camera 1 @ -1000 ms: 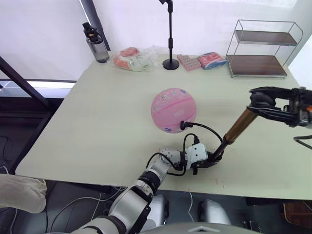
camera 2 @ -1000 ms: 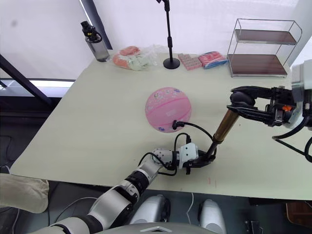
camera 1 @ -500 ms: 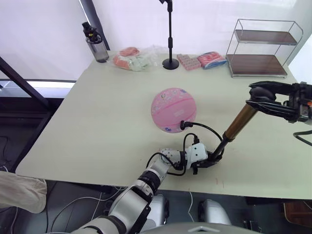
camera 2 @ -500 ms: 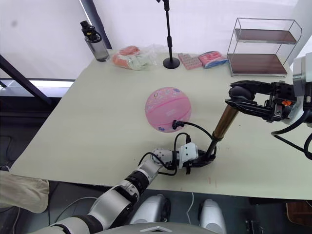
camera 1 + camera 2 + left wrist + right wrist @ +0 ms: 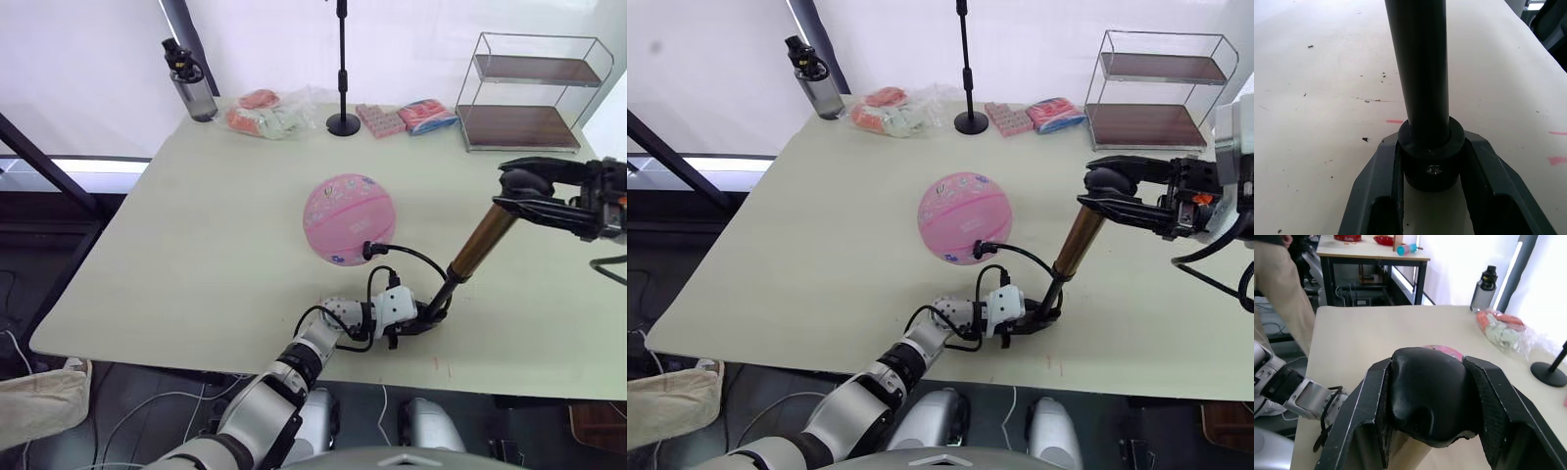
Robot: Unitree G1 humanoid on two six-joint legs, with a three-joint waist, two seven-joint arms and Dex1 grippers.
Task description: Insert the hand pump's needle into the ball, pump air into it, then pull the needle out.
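Observation:
A pink ball rests mid-table. The hand pump's bronze cylinder leans up to the right from its black lower cap. My left gripper is shut on that cap, low on the table near the front edge. My right gripper is shut on the black T-handle at the pump's top. The thin black hose loops from the pump's base to a small black fitting pressed against the ball's near side. The needle's pin is hidden there.
Along the far edge stand a water bottle, a plastic bag of items, a black stand, pink packets and a wire shelf. A person's trouser leg shows beyond the table's left side.
My right gripper has lifted the T-handle slightly. The left gripper, ball and hose hold still. The camera tilted a little.

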